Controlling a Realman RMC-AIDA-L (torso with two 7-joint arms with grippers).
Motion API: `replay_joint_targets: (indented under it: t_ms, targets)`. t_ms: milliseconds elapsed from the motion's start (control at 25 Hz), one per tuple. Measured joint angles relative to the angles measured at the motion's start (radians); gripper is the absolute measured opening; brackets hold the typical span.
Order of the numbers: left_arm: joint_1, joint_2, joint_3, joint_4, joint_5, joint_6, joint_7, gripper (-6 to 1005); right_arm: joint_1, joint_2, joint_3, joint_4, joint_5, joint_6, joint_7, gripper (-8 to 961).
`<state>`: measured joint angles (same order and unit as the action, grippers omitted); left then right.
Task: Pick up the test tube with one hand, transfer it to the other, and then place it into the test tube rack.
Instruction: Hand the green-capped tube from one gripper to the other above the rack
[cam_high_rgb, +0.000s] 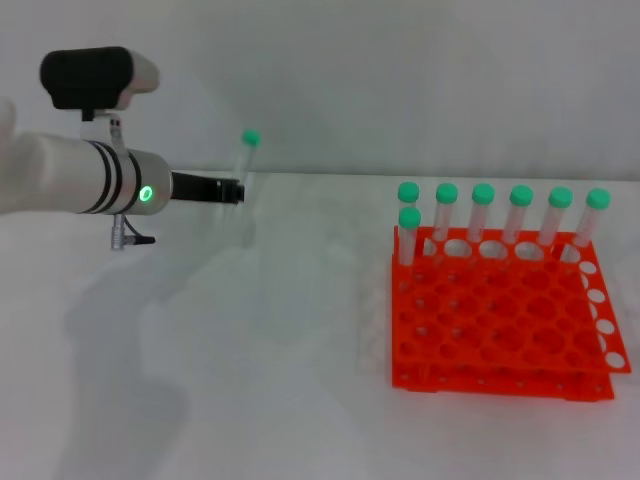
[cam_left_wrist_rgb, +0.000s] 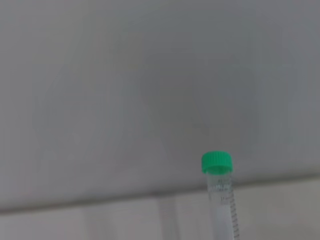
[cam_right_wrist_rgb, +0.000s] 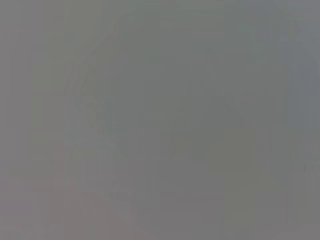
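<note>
Left, raised above the white tabletop (cam_high_rgb: 250, 400): thick silver-white arm (cam_high_rgb: 80, 178) with black rings and a small green light, ending in a black fingered gripper (cam_high_rgb: 238, 191) (the left one). Fingers closed narrowly on a slim clear plastic test tube with a round green cap (cam_high_rgb: 247, 165), gripped around its middle. Tube upright, slightly tilted, cap uppermost at the level of the pale back wall (cam_high_rgb: 400, 80), lower end hanging free above the table. Seen also in the left wrist view: same tube (cam_left_wrist_rgb: 220, 197) against the grey wall, ribbed green cap on top, fine graduation marks printed down the transparent body, lower part cut off by the frame edge (own fingers not shown there).

Right, on the table, well apart from the held tube: bright orange-red plastic two-tier test tube rack (cam_high_rgb: 500, 325) with a grid of many round holes. Standing in it, seven further green-capped clear tubes (cam_high_rgb: 483, 215): six along the far row, one in the next row at the rack's left end; remaining holes open.

Right gripper: outside the head view; right wrist view only a uniform grey field, nothing distinguishable.
</note>
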<state>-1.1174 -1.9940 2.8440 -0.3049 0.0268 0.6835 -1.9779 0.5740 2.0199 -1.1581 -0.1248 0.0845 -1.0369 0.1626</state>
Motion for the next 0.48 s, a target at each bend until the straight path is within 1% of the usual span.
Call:
replay_joint_targets:
  t_ms: [120,240,360,400,480]
  targets:
    - [0.041,-0.004,0.0,-0.001,-0.195,-0.002,0.167,191,0.0,-0.001,0.0,-0.001,0.001,0.004,0.0,767]
    - [0.097,-0.005,0.0,-0.003,-0.444,0.056,0.366,191,0.0,-0.002,0.0,-0.002,0.001,0.004,0.0,767]
    - [0.174,-0.008,0.0,-0.003,-0.699,0.204,0.602,191,0.0,-0.004,-0.001,-0.003,0.001,0.006,0.0,768]
    - [0.208,-0.01,0.0,-0.002,-0.782,0.273,0.677,191,0.0,-0.004,0.0,-0.003,0.002,0.006,0.0,768]
    - [0.265,-0.015,0.0,0.001,-0.89,0.395,0.787,191,0.0,-0.004,0.0,-0.005,0.002,0.006,0.0,768]
